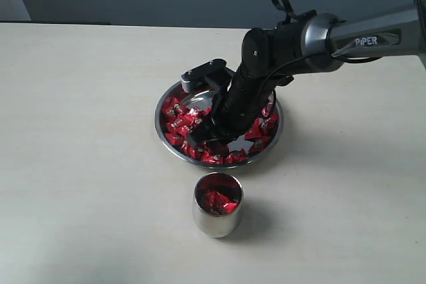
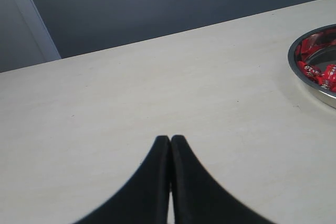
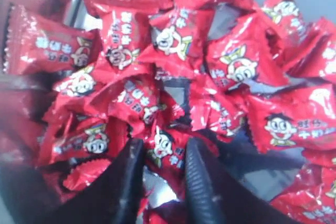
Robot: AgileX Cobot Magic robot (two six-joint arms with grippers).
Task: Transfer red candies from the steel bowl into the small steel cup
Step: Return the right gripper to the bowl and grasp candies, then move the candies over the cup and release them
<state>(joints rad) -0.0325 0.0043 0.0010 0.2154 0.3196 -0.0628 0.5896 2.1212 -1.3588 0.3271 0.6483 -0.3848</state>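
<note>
Black right arm angled down into steel bowl (image 1: 168, 139); right pincer (image 3: 164, 157) part-open, straddling red candies (image 3: 165, 149).

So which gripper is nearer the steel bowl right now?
The right. The right gripper is down inside the steel bowl, its fingers either side of one of the red candies. The left gripper hangs shut over bare table, off to the bowl's side.
</note>
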